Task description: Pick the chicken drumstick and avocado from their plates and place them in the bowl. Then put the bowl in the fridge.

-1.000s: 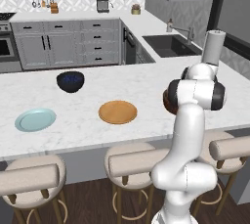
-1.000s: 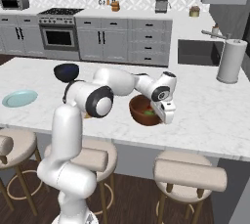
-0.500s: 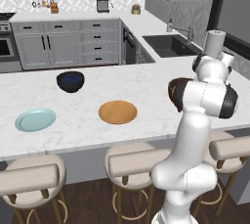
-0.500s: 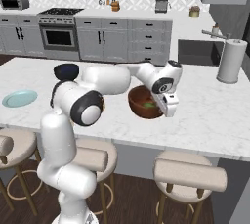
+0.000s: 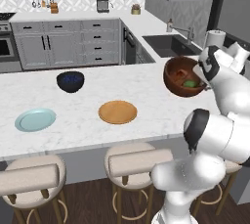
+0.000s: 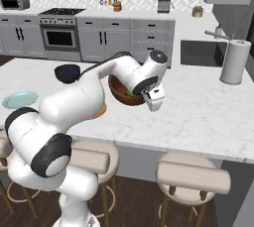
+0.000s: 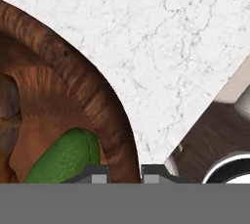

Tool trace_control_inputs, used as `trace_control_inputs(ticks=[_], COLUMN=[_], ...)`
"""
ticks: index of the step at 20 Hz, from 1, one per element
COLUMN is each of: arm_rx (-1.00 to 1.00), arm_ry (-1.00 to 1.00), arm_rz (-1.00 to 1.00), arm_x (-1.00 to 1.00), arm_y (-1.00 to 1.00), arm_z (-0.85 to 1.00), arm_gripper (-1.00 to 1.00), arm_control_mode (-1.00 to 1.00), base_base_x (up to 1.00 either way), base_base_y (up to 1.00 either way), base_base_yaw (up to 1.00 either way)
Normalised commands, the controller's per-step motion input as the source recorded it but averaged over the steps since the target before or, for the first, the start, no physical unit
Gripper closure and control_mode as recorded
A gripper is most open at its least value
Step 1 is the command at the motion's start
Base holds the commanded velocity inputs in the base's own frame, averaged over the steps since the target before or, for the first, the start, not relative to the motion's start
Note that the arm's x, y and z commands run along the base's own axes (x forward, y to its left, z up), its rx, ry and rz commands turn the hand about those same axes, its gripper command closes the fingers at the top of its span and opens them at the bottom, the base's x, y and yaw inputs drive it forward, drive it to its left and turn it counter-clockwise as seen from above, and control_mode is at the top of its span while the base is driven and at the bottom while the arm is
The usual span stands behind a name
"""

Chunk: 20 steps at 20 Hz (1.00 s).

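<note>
The bowl point(image 5: 183, 75) is hanging tipped in the air above the white table point(image 5: 83, 130), at the right of the left base view and in the middle of the right base view. The green avocado point(image 5: 190, 84) is sitting inside it, and in the hand view a brownish thing beside the avocado is blurry, so I cannot tell what it is. The fingers point(image 7: 123, 171) are clenching on the bowl's rim, one inside and one outside.

The tan plate point(image 5: 117, 112) is lying bare on the table at the middle of the left base view. The pale blue plate point(image 5: 35, 119) is lying at the left. The dark blue bowl point(image 5: 70, 81) is standing behind them. A paper towel roll point(image 6: 233, 61) is standing at the right of the right base view, near the sink point(image 6: 200, 52). Stools point(image 5: 139, 162) are standing in front of the table.
</note>
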Motion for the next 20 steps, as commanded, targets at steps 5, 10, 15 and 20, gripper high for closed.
trace_control_inputs(ticks=[5,10,15,20], arm_rx=[-0.01,0.0,0.0,0.0], arm_ry=[-0.09,0.0,0.0,0.0], arm_rz=[0.03,0.0,0.0,0.0], arm_x=[-0.2,0.0,0.0,0.0], arm_y=[0.35,0.0,0.0,0.0], arm_z=[0.15,0.0,0.0,0.0], arm_gripper=[1.0,1.0,1.0,1.0], arm_control_mode=[1.0,1.0,1.0,1.0], base_base_x=[-0.4,-0.38,-0.19,0.0], base_base_y=[0.6,1.0,1.0,1.0], base_base_yaw=[0.13,0.47,0.53,0.43])
